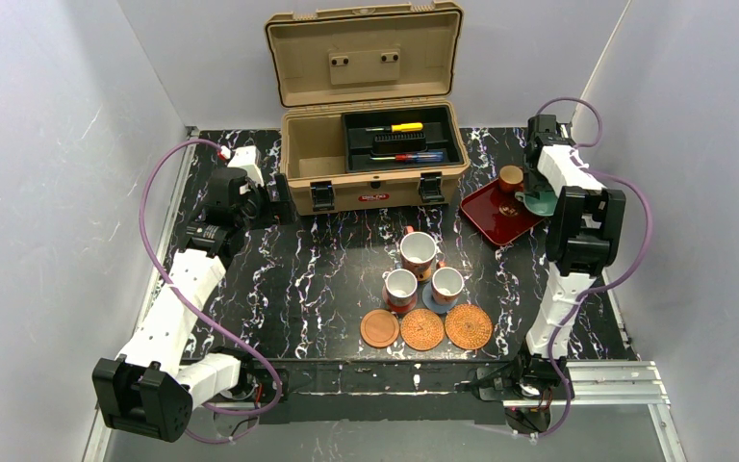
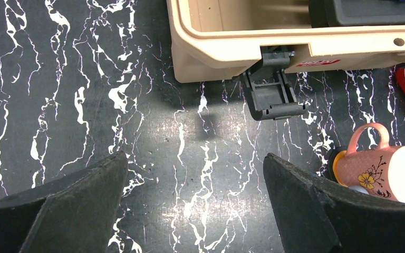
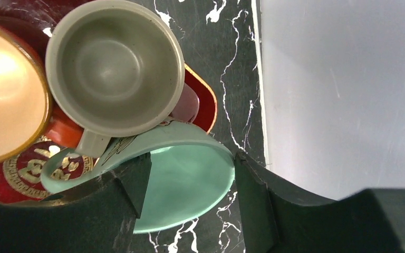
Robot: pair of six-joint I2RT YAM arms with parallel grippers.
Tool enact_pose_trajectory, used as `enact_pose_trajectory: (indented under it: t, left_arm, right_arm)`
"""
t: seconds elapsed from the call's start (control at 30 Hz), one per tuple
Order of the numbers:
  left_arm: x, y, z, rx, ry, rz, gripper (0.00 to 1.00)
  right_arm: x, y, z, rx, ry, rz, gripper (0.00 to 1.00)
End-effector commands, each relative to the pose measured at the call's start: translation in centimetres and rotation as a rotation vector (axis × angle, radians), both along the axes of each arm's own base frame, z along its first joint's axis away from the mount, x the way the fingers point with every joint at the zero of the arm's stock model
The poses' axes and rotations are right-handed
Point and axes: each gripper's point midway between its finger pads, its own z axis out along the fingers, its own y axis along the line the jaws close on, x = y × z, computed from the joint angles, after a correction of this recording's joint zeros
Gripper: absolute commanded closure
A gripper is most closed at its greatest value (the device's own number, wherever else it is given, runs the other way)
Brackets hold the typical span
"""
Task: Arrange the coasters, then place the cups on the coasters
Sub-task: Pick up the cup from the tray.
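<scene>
Front row: a wooden coaster (image 1: 379, 328), a left woven coaster (image 1: 421, 329) and a right woven coaster (image 1: 469, 326) lie side by side near the front edge of the table (image 1: 289, 279). All three are bare, apparently laid out for the cups not yet brought over.
Second row: a left mug (image 1: 401, 287) and a right mug (image 1: 446, 284) stand just behind them, the right one on a blue coaster (image 1: 432, 301). A back mug (image 1: 418, 252) sits on an orange coaster (image 2: 338, 164). The three form a tight triangle, which keeps the front row reachable.
Left gripper (image 2: 195, 158): spread wide and holding nothing, it hovers over bare table in front of the toolbox latch. It seems parked out of the working arm's way.
Right gripper (image 3: 191, 158): at the far right, its fingers are set partway apart across the wide teal cup (image 3: 190, 184), one at each side. The cup is tilted and overhangs a corner of the red tray (image 1: 486, 219), so it looks gripped by the bowl for lifting.
Tray: a grey cup (image 3: 115, 66) and an orange cup (image 3: 5, 95) wait on it, crowded against the teal one. A slow, clean lift seems wise.
Backdrop: the open toolbox (image 1: 375, 164) plays no part.
</scene>
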Motion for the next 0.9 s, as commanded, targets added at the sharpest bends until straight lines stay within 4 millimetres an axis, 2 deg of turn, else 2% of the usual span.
enact_pose_trajectory:
  t: [0.0,0.1,0.23,0.4,0.7,0.87]
  left_arm:
    - [-0.1,-0.4,0.0,-0.009,0.006,-0.011,0.01]
    - [0.0,-0.4,-0.1,-0.01,0.01,-0.011,0.01]
    - [0.0,-0.4,-0.1,-0.01,0.012,-0.011,0.01]
    - [0.0,-0.4,-0.1,-0.012,0.011,-0.01,0.01]
    - [-0.1,-0.4,0.0,-0.015,0.007,-0.009,0.01]
    - [-0.1,-0.5,0.1,-0.017,0.005,-0.008,0.01]
  right_arm:
    - [1.4,-0.4,0.4,-0.025,-0.001,0.024,0.33]
    - [1.5,-0.4,0.1,-0.025,0.005,0.033,0.36]
    - [1.2,-0.3,-0.3,-0.017,0.014,0.037,0.49]
    - [0.6,0.0,-0.3,-0.003,0.013,0.043,0.58]
    - [-2.9,1.1,0.6,0.07,0.036,-0.043,0.58]
    - [-4.3,3.2,1.0,0.195,0.011,-0.054,0.56]
